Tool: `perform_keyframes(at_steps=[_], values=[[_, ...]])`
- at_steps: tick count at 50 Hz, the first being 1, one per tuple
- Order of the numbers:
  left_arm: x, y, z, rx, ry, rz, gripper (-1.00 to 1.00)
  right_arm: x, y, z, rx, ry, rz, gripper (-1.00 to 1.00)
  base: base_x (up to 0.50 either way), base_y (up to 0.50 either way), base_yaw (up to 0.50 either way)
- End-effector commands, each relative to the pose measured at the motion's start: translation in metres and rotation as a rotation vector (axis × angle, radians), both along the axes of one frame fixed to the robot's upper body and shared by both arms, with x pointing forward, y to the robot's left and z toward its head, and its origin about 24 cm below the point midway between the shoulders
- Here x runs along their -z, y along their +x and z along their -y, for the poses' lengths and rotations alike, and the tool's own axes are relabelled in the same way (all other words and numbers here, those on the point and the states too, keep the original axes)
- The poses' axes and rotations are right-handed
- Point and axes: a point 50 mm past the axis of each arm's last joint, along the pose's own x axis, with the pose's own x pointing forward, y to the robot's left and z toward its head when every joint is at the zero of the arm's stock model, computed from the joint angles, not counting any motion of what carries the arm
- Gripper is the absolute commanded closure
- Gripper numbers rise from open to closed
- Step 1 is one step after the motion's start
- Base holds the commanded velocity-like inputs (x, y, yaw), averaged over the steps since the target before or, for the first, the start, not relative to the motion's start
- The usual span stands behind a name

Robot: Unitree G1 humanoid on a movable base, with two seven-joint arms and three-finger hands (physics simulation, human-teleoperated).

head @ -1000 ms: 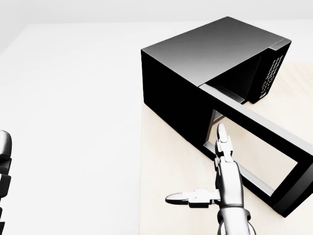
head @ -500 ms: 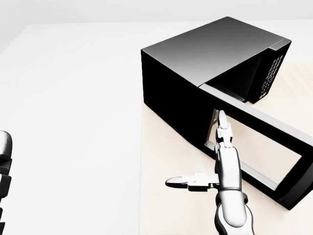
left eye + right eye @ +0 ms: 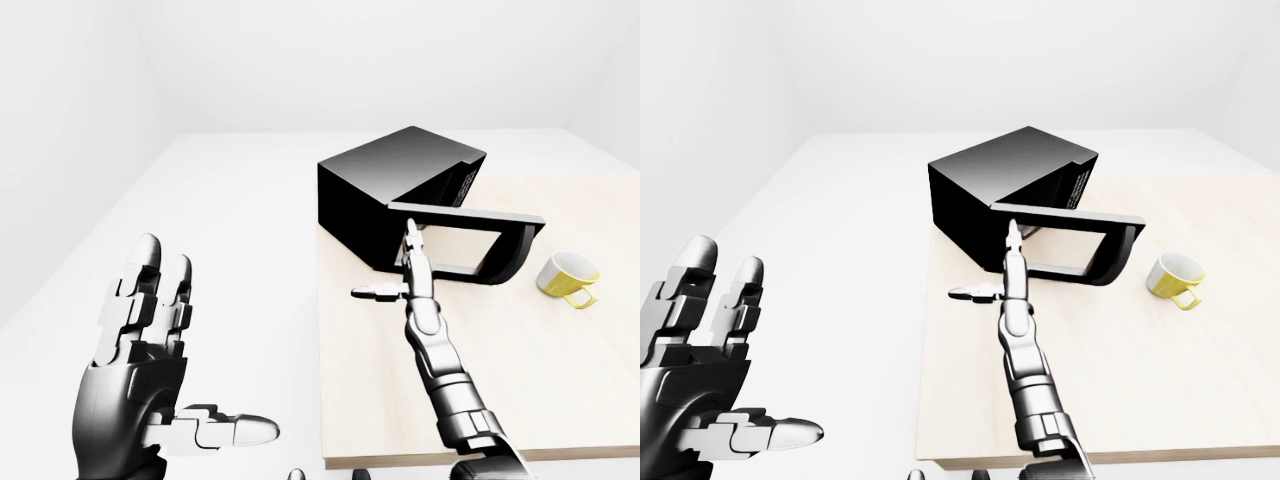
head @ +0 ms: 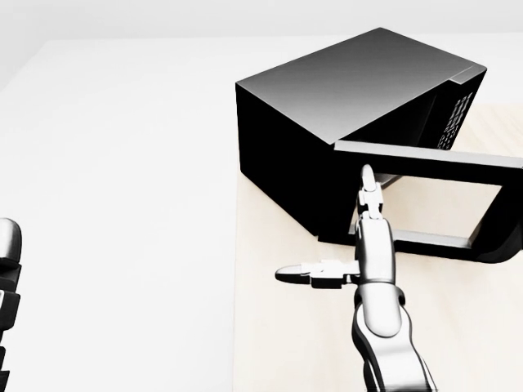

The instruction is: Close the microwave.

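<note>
A black microwave (image 4: 327, 90) stands on a pale wooden table (image 4: 278, 343), turned at an angle. Its door (image 4: 433, 196), a black frame with a clear window, hangs partly open, swung out to the right in the head view. My right hand (image 4: 369, 200) is open with fingers stretched out straight. Its fingertips (image 4: 368, 175) touch the door's frame near the hinge side, thumb pointing left. My left hand (image 3: 150, 350) is open, fingers spread, at the lower left of the left-eye view, well off the table.
A yellow and white cup (image 3: 566, 276) stands upright on the table, right of the door. The table's left edge (image 3: 318, 350) runs down beside my right arm. White floor and walls surround the table.
The door has swung from wide open toward the microwave body. My right hand has moved up and forward with it. The left hand has stayed put.
</note>
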Motion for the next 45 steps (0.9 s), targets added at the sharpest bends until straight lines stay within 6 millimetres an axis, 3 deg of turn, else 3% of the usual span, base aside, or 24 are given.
perform_keyframes(at_steps=[1,31,45], values=[[0.0,0.0,0.0,0.001,0.0,-0.003,-1.0,0.009,0.021,0.002,0.019,-0.011,-0.088,-1.0,0.0,0.0,0.0],[-0.002,0.001,-0.001,-0.009,0.002,0.014,-1.0,-0.009,0.06,-0.001,0.029,-0.071,-0.16,-1.0,0.0,0.0,0.0],[-0.002,0.001,-0.002,-0.01,0.001,0.017,-1.0,-0.01,0.061,-0.002,0.03,-0.081,-0.153,-1.0,0.01,0.0,0.0]])
